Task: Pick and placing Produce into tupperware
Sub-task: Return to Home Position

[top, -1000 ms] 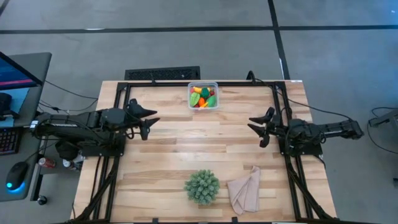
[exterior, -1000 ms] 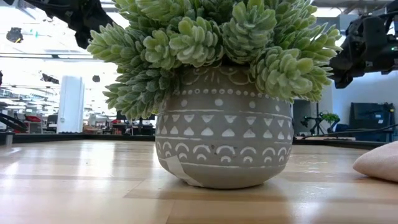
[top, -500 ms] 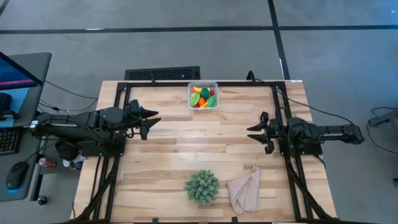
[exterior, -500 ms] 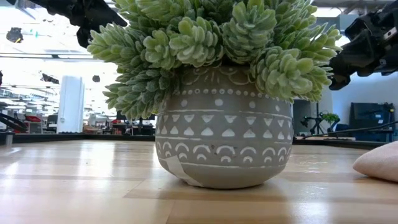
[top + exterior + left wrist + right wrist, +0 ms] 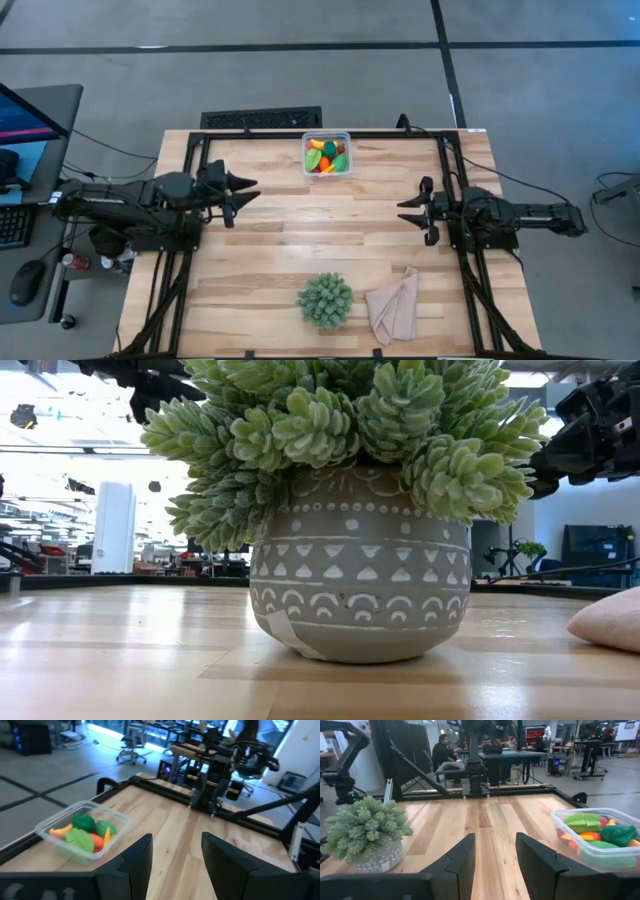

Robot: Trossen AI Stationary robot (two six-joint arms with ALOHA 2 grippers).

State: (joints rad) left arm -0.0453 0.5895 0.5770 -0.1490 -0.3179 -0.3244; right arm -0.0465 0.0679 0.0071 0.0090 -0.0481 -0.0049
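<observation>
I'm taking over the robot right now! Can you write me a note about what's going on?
Left gripper: open, empty, over the left side of the table.
Right gripper: open, empty, over the right side.
Produce: all that shows lies inside the tupperware, middle of the back edge.
Done: packing, it seems.
Left: probably just parking both arms.

Even overhead light fell on the tabletop [image 5: 330,215], leaving only soft, short shadows beside the potted plant [image 5: 324,300] and the cloth [image 5: 393,305]. In the low view the room behind glared white, backlighting the potted plant, and the near wood carried a pale sheen. The left pincer [image 5: 176,840] showed as a dark silhouette against the bright room.
</observation>
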